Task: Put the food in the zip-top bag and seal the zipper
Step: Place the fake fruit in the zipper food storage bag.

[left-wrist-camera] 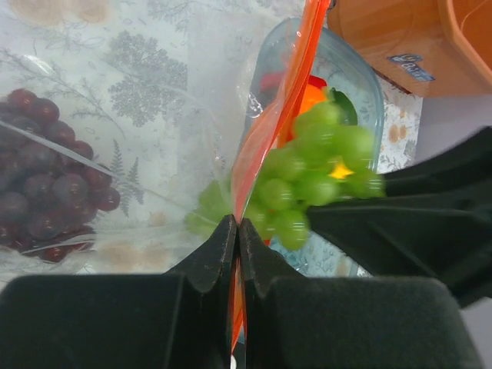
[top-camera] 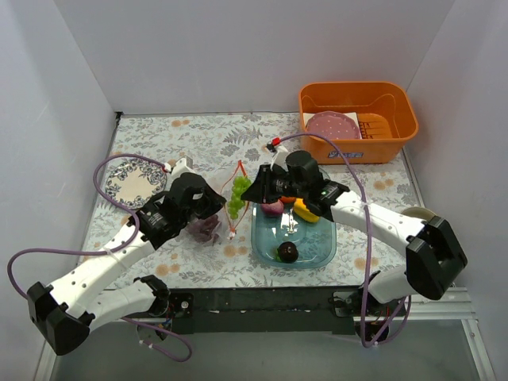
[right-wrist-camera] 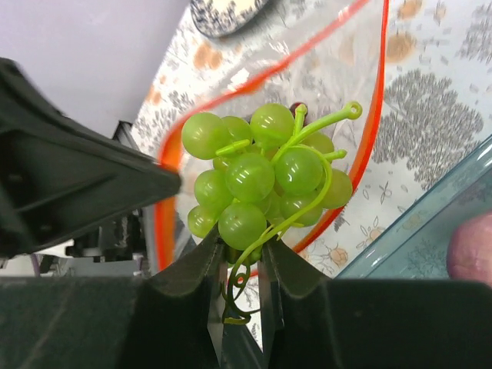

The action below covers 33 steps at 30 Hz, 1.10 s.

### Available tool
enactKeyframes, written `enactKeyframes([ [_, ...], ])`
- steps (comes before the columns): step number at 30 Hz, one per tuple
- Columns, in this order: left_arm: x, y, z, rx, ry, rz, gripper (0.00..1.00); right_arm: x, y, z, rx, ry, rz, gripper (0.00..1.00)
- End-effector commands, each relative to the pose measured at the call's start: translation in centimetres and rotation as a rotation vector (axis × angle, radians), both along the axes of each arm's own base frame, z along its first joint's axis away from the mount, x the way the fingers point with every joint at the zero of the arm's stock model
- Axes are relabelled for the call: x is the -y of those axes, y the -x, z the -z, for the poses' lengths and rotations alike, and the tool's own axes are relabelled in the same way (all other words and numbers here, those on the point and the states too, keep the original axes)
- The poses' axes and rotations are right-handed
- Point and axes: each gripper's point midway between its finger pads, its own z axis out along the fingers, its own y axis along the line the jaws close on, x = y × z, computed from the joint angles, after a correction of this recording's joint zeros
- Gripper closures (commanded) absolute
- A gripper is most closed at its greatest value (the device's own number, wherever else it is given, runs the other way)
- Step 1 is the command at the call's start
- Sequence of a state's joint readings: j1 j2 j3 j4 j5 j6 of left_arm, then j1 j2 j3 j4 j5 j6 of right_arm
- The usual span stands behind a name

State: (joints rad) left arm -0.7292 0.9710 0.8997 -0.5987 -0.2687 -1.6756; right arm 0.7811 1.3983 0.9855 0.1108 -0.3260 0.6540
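My left gripper (left-wrist-camera: 237,224) is shut on the red-orange zipper (left-wrist-camera: 270,123) and holds the clear zip-top bag (top-camera: 213,208) open at its mouth. Dark purple grapes (left-wrist-camera: 42,173) lie inside the bag, also seen in the top view (top-camera: 205,228). My right gripper (right-wrist-camera: 244,247) is shut on the green grapes (right-wrist-camera: 265,173) and holds them at the bag's mouth (top-camera: 236,197). The zipper loops behind them (right-wrist-camera: 377,115). In the clear blue tray (top-camera: 313,252) lie a purple onion (top-camera: 272,208), a yellow pepper (top-camera: 305,211), an orange partly hidden by the gripper, and a dark plum (top-camera: 287,252).
An orange bin (top-camera: 357,121) with a pink dotted disc (top-camera: 333,125) stands at the back right. A patterned plate (top-camera: 131,181) lies at the left. White walls close in the flowered table on three sides.
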Motion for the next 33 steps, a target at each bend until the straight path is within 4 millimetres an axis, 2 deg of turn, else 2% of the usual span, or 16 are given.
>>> enactKeyframes([
  [1, 0.2, -0.3, -3.8, 0.079, 0.058, 0.006, 1.0, -1.6, 1.0, 0.7, -0.017, -0.008, -0.056, 0.95],
  [7, -0.1, -0.1, -3.9, 0.086, 0.051, 0.005, 1.0, -3.3, 1.1, 1.3, -0.027, 0.036, -0.131, 0.92],
  [8, -0.1, -0.1, -3.9, 0.084, 0.051, 0.006, 1.0, -3.7, 0.6, 0.3, -0.003, 0.033, -0.134, 0.91],
  [13, -0.1, 0.0, -3.9, 0.083, 0.057, 0.006, 1.0, -4.6, -0.9, 0.7, 0.001, 0.093, -0.134, 0.8],
  [15, -0.3, 0.0, -4.1, 0.091, 0.06, 0.001, 1.0, -4.9, -1.2, 0.7, -0.001, 0.096, -0.134, 0.73],
  [16, -0.3, 0.0, -4.2, 0.093, 0.06, 0.0, 1.0, -5.0, -1.2, 1.1, -0.006, 0.103, -0.135, 0.65],
  [17, -0.4, 0.0, -4.3, 0.095, 0.06, -0.003, 1.0, -4.9, -1.2, 1.2, -0.01, 0.105, -0.138, 0.48],
  [18, -0.6, 0.1, -4.3, 0.097, 0.057, -0.006, 1.0, -4.8, -1.1, 1.6, -0.021, 0.114, -0.137, 0.41],
  [22, -1.0, 0.0, -4.6, 0.105, 0.044, -0.018, 1.0, -3.1, -0.5, 2.1, -0.019, 0.128, -0.083, 0.27],
  [24, -1.1, 0.1, -4.5, 0.105, 0.037, -0.02, 1.0, -1.9, -0.4, 0.8, 0.019, 0.11, -0.034, 0.27],
  [26, -1.2, 0.0, -4.3, 0.105, 0.035, -0.026, 1.0, -0.4, -0.4, 1.5, 0.024, 0.143, 0.019, 0.26],
  [27, -1.3, 0.0, -4.4, 0.107, 0.036, -0.03, 1.0, 0.4, -0.2, 0.4, 0.046, 0.134, 0.041, 0.27],
  [29, -1.3, -0.1, -4.3, 0.106, 0.032, -0.032, 1.0, 2.3, -0.3, 1.6, 0.035, 0.187, 0.115, 0.26],
  [31, -1.3, -0.1, -4.2, 0.103, 0.03, -0.032, 1.0, 4.0, 0.0, 0.9, 0.037, 0.189, 0.174, 0.26],
  [32, -1.2, -0.2, -4.2, 0.105, 0.029, -0.031, 1.0, 5.2, 0.0, 2.0, 0.029, 0.225, 0.22, 0.26],
  [33, -1.2, -0.2, -4.3, 0.11, 0.027, -0.03, 1.0, 5.9, 0.5, 1.3, 0.043, 0.207, 0.233, 0.26],
])
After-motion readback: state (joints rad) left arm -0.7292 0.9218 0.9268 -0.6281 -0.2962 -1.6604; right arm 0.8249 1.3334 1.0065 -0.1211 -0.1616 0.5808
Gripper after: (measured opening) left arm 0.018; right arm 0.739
